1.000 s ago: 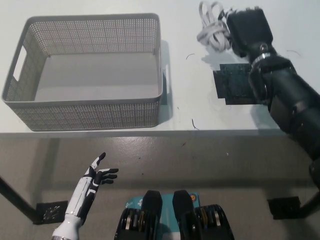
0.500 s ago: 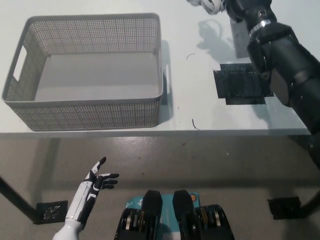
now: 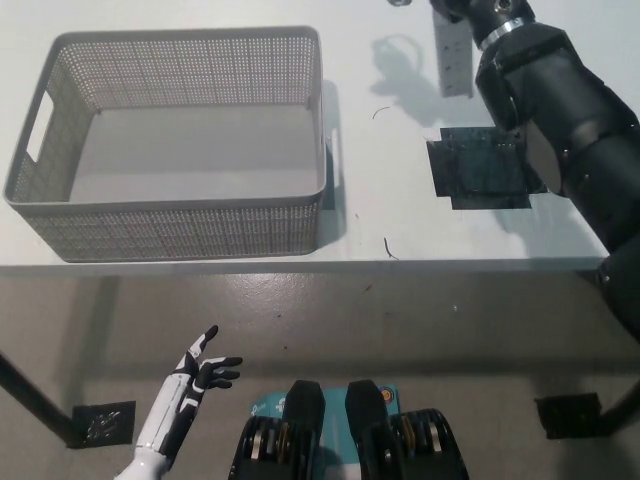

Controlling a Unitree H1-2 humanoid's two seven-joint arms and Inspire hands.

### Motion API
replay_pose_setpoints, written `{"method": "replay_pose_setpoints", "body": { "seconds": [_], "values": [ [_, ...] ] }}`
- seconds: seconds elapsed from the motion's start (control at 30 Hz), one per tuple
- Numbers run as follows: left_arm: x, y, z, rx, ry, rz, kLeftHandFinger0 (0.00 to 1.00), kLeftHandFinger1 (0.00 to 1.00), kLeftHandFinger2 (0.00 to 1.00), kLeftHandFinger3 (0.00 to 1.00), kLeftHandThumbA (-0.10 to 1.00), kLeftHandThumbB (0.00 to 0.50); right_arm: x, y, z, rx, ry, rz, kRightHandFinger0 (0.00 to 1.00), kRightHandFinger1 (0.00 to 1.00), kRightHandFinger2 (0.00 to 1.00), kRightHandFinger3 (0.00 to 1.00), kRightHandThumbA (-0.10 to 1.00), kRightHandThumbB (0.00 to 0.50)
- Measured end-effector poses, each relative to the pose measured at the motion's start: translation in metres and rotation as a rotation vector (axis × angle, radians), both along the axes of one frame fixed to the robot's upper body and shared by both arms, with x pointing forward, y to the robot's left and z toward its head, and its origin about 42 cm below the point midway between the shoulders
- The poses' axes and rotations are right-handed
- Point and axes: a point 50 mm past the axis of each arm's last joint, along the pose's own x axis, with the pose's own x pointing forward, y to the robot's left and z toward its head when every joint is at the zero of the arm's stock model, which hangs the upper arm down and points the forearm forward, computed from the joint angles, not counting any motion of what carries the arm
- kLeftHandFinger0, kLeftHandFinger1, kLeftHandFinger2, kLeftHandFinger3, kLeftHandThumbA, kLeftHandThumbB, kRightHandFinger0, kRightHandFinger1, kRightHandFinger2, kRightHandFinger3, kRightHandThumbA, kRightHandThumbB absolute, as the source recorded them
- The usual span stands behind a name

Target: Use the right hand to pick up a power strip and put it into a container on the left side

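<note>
White tabletop [image 3: 400,215] fills the upper part of my head view, with grey floor below its front edge. On the table's left side I see the grey perforated basket [image 3: 170,140], the container for this job, sitting upright with a handle slot in its near-left wall; nothing lies inside it.

My black right arm [image 3: 570,130] reaches in from the right and runs up to the top edge of the frame. The right hand [image 3: 470,8] is cut off by that edge, so I cannot tell how its fingers are set. Just below it hangs the power strip [image 3: 455,58], a pale grey bar standing on end, clear of the table surface and well to the right of the basket. A bit of its white cord [image 3: 400,2] shows at the very top edge, and a looped shadow falls on the table beside the strip.

A dark square mat [image 3: 480,168] lies on the table under the arm, near the front edge.

My white left hand [image 3: 200,372] rests low at the bottom left, below table level, fingers spread apart and holding nothing.
</note>
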Motion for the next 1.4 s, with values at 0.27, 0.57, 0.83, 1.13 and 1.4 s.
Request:
{"method": "replay_pose_setpoints", "body": {
  "seconds": [0.27,0.57,0.83,1.13,1.4],
  "values": [
    [-0.004,-0.003,-0.003,0.002,0.012,-0.011,0.77,0.76,0.8,1.0,1.0,0.178,-0.003,0.016,-0.005,-0.011,0.007,0.036,0.0,0.0,0.19,0.4,-0.1,0.318],
    [-0.009,-0.006,-0.007,0.003,0.024,-0.023,0.75,0.75,0.79,1.0,1.0,0.175,-0.005,0.033,-0.015,-0.014,0.036,0.063,0.0,0.0,0.3,0.3,-0.1,0.291],
    [-0.012,-0.007,-0.009,0.003,0.032,-0.027,0.76,0.75,0.79,1.0,1.0,0.189,-0.008,0.046,-0.026,-0.022,0.067,0.077,0.0,0.0,0.28,0.39,-0.1,0.29],
    [-0.011,-0.007,-0.009,0.003,0.03,-0.028,0.75,0.74,0.77,1.0,1.0,0.175,-0.008,0.046,-0.032,-0.029,0.085,0.067,0.0,0.0,0.54,0.27,-0.1,0.313],
    [0.005,-0.01,0.002,0.004,-0.006,-0.038,0.77,0.73,0.75,1.0,1.0,0.181,-0.008,0.045,-0.033,-0.035,0.091,0.073,0.0,0.0,0.18,0.42,-0.1,0.301]
  ]
}}
